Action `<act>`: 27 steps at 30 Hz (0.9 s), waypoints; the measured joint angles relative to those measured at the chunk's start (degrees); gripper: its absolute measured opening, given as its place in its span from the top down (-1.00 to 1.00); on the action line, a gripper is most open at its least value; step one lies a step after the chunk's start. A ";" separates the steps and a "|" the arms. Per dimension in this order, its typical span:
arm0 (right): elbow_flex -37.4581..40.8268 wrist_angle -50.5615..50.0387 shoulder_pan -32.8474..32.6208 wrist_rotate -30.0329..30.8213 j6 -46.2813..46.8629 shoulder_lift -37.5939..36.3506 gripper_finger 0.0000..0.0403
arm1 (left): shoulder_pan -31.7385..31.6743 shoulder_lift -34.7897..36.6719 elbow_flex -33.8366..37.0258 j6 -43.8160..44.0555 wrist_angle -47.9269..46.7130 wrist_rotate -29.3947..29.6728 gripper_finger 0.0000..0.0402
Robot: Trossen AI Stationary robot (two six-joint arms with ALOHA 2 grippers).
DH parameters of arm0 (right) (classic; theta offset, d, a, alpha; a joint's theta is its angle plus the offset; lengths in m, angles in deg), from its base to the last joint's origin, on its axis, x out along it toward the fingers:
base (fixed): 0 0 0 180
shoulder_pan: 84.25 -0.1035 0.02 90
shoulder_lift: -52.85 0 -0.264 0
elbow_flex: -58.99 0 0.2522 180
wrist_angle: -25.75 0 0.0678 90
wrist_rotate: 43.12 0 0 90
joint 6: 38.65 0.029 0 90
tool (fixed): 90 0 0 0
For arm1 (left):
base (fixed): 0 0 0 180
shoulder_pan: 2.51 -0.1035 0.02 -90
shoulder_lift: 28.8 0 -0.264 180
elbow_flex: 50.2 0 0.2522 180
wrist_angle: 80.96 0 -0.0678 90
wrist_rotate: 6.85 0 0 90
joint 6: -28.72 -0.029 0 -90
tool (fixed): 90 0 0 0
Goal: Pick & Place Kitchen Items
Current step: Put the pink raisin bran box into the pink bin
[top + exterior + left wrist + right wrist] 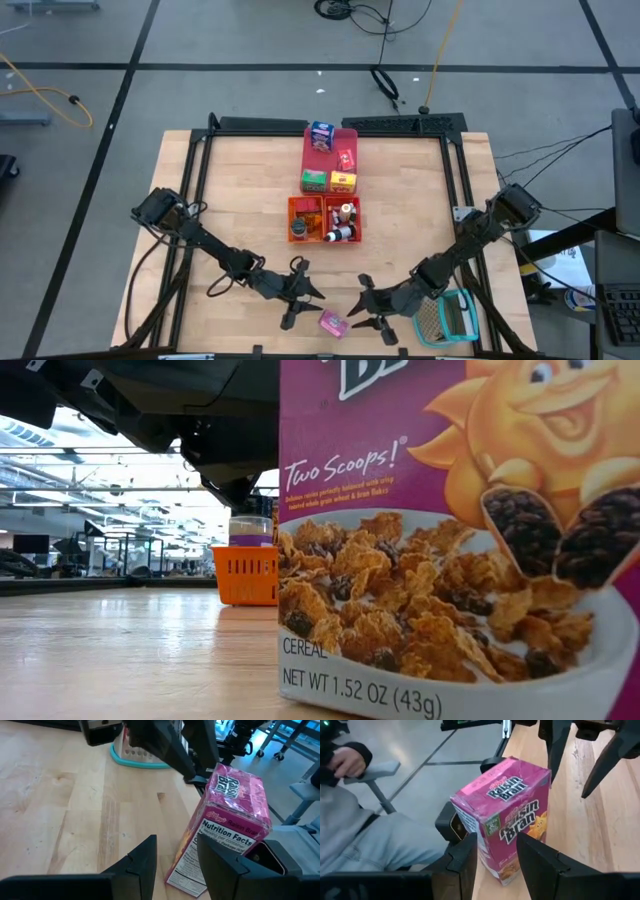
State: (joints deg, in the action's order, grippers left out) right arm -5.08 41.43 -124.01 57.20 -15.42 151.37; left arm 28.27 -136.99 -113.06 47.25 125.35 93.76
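So the wooden table is biggest, with the red tray and orange tray mid-table. The teal basket sits by the right gripper. Both it and the left gripper hang open, empty, either side of the pink cereal box at the front edge.

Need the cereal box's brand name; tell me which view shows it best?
Right wrist view: the pink cereal box shows most of its front. Left wrist view shows its side panel, low view a cropped close-up, high view a speck.

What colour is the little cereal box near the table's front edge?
Pink, almost magenta: the cereal box shows best in the right wrist view.
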 joint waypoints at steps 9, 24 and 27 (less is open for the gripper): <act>-1.41 3.02 -0.47 0.14 0.17 2.74 0.34 | -0.01 0.00 0.00 1.26 -0.04 -0.05 0.30; -10.74 -3.53 -0.74 0.41 0.08 9.87 0.34 | 1.69 0.00 0.00 5.30 0.25 -0.07 0.30; -11.02 -3.65 -0.69 1.64 0.10 10.34 0.34 | 2.24 0.00 0.00 5.93 0.30 -0.02 0.30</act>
State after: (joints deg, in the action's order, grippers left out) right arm -16.09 37.78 -124.69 58.84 -15.32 161.70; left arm 30.50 -136.99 -113.06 53.18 125.65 93.74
